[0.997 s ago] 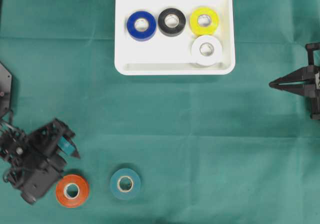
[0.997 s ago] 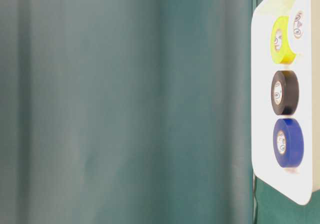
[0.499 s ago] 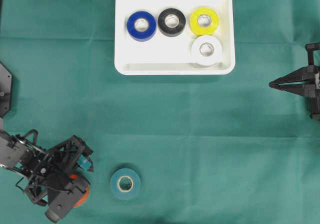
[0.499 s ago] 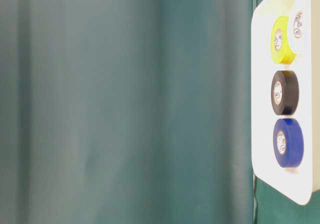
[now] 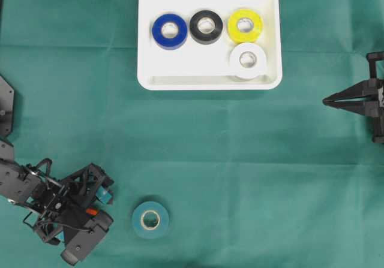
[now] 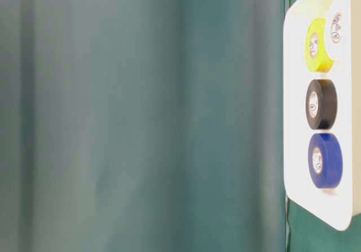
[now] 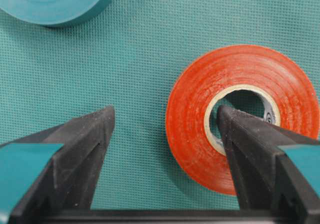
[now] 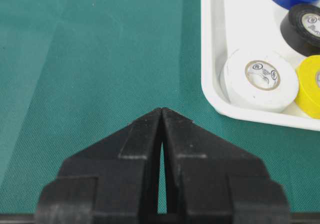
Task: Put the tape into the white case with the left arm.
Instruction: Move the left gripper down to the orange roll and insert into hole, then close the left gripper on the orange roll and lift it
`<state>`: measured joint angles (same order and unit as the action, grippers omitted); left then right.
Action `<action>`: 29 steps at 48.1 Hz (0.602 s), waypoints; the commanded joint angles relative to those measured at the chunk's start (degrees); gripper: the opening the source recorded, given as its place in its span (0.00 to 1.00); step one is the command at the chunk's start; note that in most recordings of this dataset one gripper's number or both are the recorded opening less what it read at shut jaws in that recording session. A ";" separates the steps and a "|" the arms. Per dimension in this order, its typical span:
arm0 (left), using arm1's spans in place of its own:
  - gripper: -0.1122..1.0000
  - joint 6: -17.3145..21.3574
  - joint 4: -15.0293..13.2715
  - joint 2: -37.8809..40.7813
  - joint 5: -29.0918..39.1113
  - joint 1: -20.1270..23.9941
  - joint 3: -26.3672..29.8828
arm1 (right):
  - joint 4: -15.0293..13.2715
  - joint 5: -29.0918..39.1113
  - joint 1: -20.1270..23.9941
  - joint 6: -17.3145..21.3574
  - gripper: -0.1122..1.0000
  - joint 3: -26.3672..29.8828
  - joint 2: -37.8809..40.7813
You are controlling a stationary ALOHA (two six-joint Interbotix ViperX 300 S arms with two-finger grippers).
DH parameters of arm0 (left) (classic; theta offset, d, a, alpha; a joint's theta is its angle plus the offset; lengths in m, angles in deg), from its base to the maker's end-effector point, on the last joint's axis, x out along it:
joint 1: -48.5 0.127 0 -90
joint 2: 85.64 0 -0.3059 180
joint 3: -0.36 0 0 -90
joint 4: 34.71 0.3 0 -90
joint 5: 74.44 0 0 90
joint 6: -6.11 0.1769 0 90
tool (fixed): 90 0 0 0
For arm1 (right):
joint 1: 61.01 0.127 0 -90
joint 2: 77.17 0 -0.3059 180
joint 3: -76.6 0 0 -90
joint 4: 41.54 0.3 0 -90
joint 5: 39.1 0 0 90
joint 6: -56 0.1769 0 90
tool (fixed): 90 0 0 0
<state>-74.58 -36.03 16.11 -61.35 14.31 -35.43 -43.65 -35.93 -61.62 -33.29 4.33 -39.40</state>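
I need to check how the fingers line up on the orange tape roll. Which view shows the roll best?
The left wrist view: the orange tape roll lies flat, one finger over its core hole. Overhead, the left tool hides all but an orange sliver. The table-level and right wrist views miss it.

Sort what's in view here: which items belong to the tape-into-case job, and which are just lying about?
Part of the job:
- white case
- orange tape roll, one finger of the open left gripper in its core
- teal tape roll, still on the cloth
- blue, black, yellow and white rolls, already in the case

Lying about:
- right gripper, shut, parked at the side
- green cloth
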 commanded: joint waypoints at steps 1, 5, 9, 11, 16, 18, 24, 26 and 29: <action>0.81 0.09 -0.18 -0.62 -0.26 -0.35 0.62 | 0.00 -0.70 0.00 0.09 0.02 0.62 0.35; 0.74 0.09 -0.09 -0.70 -0.26 -0.35 0.79 | 0.00 -0.70 0.00 0.09 0.02 0.62 0.35; 0.52 0.00 -0.18 -0.79 -0.35 -0.35 0.88 | 0.00 -0.70 -0.09 0.09 0.02 0.62 0.35; 0.41 0.00 -0.18 -0.79 -0.26 -0.44 0.79 | 0.00 -0.70 -0.09 0.09 0.02 0.62 0.35; 0.32 0.35 -0.18 -0.79 -0.26 -0.79 0.70 | 0.00 -0.79 0.00 0.09 0.02 0.62 0.35; 0.32 0.44 -0.18 -0.97 -0.26 -1.05 0.62 | 0.00 -0.70 0.00 0.09 0.02 0.62 0.35; 0.32 0.09 -0.09 -1.93 -0.26 -1.58 0.88 | 0.00 -0.70 0.00 0.09 0.02 0.62 0.35; 0.32 0.09 -0.18 -2.64 -0.09 -1.58 1.14 | 0.00 -0.70 0.00 0.09 0.02 0.62 0.35; 0.32 0.18 -0.09 -4.04 0.09 -1.58 1.49 | 0.00 -0.79 0.00 0.09 0.02 0.53 0.35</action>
<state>-74.40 -36.03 14.97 -61.17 12.99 -35.35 -43.65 -35.93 -61.62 -33.29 4.33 -39.40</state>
